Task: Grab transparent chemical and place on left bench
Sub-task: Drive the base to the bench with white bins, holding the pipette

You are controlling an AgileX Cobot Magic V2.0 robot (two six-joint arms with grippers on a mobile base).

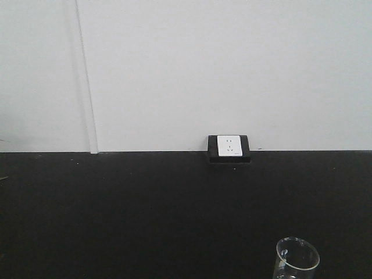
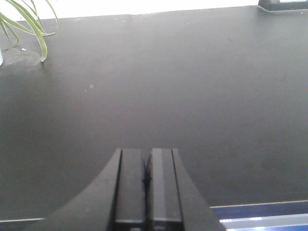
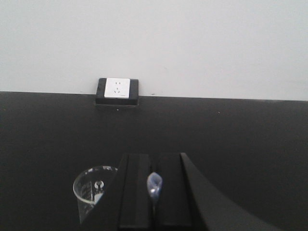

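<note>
A transparent glass beaker stands upright on the black bench at the bottom right of the front view. It also shows in the right wrist view, just left of my right gripper and partly hidden behind the left finger. The right gripper's jaws are together, with a small pale glint between them, and it holds nothing I can make out. My left gripper is shut and empty, low over bare black bench. Neither gripper shows in the front view.
A white power socket in a black housing sits at the back of the bench against the white wall, and shows in the right wrist view. Green plant leaves hang at the far left. The bench's front edge is by the left gripper.
</note>
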